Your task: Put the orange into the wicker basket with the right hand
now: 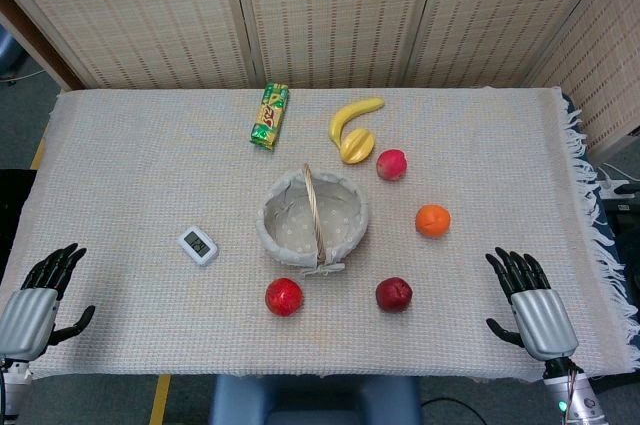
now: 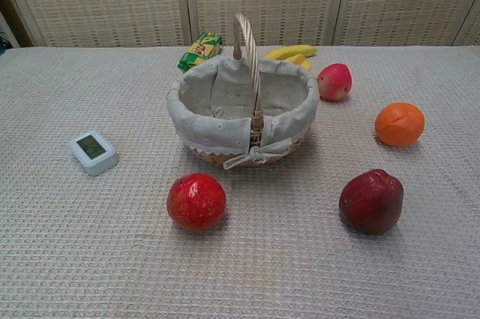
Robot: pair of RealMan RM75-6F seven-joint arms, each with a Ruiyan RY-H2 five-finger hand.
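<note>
Cloth-covered table (image 1: 130,175) with fruit, basket (image 1: 285,213), thermometer (image 1: 198,245).

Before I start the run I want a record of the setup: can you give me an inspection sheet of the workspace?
Surface: table covered with a pale woven cloth, fringed on the right edge.
Job's things: orange on the cloth right of the wicker basket, apart from it; basket upright, cloth-lined, nothing seen inside.
Clutter: banana, yellow fruit, pinkish fruit, bright red fruit, dark red fruit, small digital thermometer, green snack pack.
Hands: left hand and right hand at the near corners, fingers spread, holding nothing.
Cables: white cables beyond the right edge.
Surroundings: woven screen panels behind.
</note>
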